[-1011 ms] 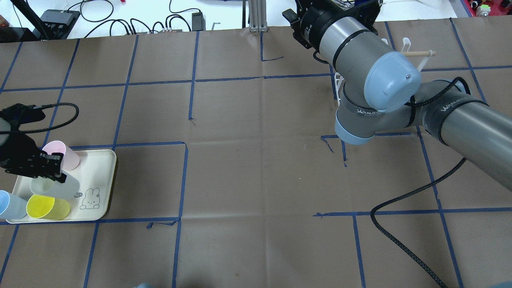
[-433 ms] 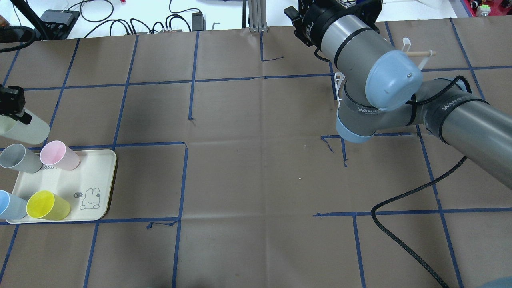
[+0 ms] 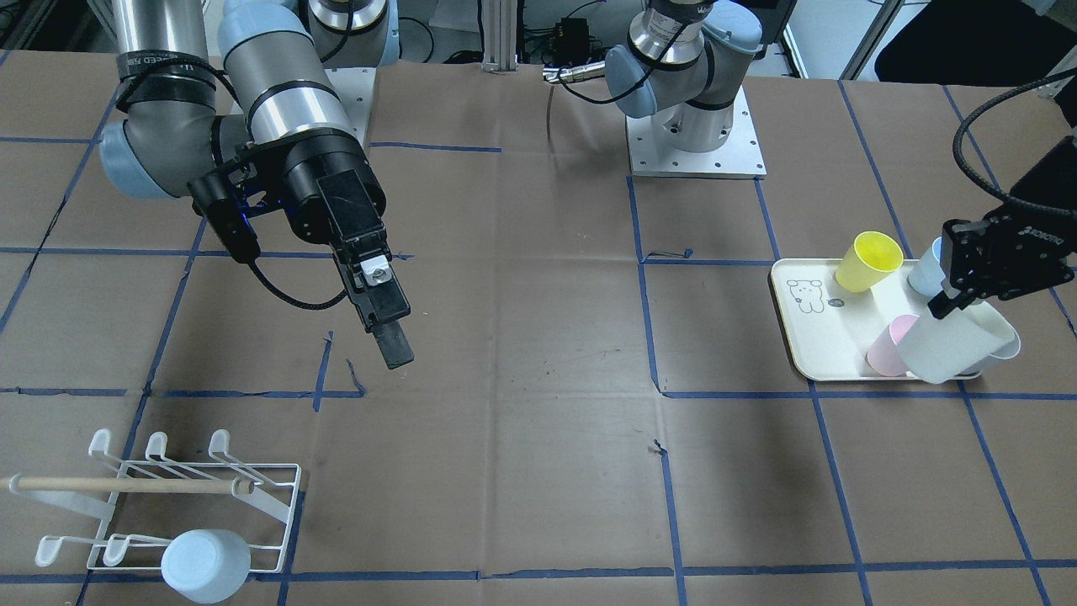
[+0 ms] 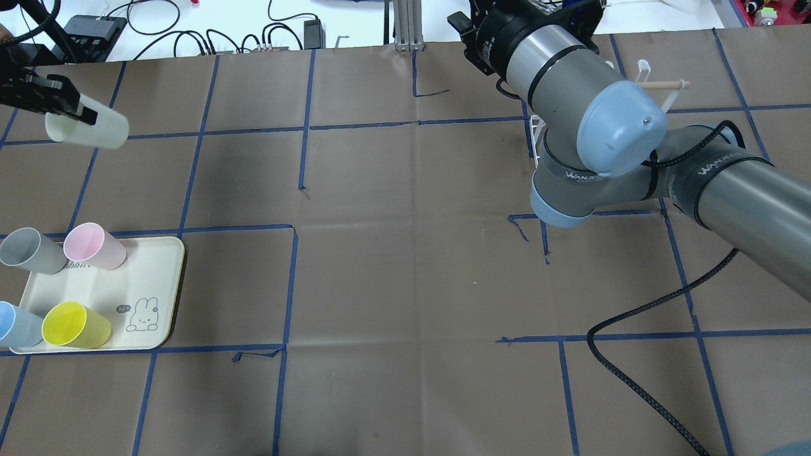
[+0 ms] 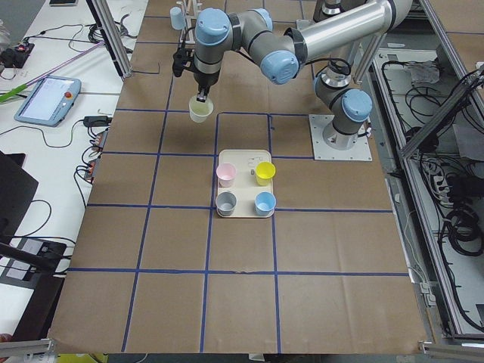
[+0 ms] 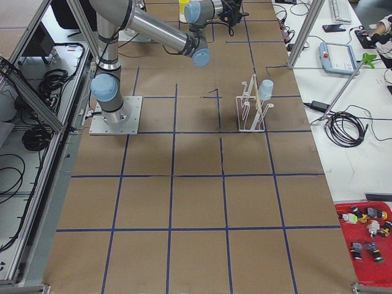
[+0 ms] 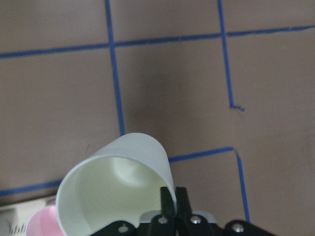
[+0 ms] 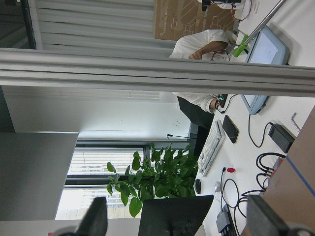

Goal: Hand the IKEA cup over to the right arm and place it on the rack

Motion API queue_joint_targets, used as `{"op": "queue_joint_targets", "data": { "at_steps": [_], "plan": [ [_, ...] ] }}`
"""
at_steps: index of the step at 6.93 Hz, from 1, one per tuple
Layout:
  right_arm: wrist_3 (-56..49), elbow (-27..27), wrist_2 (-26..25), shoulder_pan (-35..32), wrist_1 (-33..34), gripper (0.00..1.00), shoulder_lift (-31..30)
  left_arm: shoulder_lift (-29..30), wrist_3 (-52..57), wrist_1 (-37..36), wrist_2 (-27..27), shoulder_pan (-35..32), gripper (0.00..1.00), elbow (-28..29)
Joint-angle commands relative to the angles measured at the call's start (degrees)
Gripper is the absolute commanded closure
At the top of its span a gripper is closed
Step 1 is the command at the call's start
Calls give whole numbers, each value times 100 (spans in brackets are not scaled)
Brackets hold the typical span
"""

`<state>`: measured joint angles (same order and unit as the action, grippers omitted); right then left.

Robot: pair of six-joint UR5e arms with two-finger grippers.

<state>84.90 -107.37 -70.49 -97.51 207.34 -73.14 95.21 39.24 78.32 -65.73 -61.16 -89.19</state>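
- Left gripper [image 4: 79,113] is clamping pale cream plastic cup [image 4: 95,131] by its rim, above the surface [image 4: 405,253].
- Right gripper [image 3: 394,347] is hanging wide open, empty, well apart from white wire rack [image 3: 126,484].

I logged the table [image 4: 405,266] as brown paper gridded in blue tape; tray [image 4: 158,278], cream, with a dark line-drawn rabbit; pink cup [image 4: 95,246]; grey cup [image 4: 28,250]; yellow cup [image 4: 76,326]; sky-blue cup [image 4: 16,324]; off-white cup [image 4: 89,130], which read faintly green inside on the left wrist view; rack [image 3: 126,485], white wire with a pale wood dowel; rack's cup [image 3: 204,564], pale blue; right arm [image 4: 557,69], silver-grey, with pale blue caps and black white-lettered bands
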Motion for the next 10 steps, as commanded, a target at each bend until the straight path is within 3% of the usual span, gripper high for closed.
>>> {"op": "queue_joint_targets", "data": {
  "at_steps": [1,4,7,8,10],
  "plan": [
    [0,-20,0,-14,-1,0,-16,-19,373,-798,1915,-1,100,-360],
    [0,-21,0,-23,-1,0,-16,42,881,-1538,3564,-132,100,-854],
    [0,-29,0,-14,-1,0,19,278,2427,-1775,4469,-572,100,-1135],
    [0,-47,0,-14,8,0,71,270,2918,-1802,4542,-607,100,-1441],
    [0,-213,-9,-93,8,0,81,182,3466,-1933,5313,-607,100,-2240]
  ]
}}
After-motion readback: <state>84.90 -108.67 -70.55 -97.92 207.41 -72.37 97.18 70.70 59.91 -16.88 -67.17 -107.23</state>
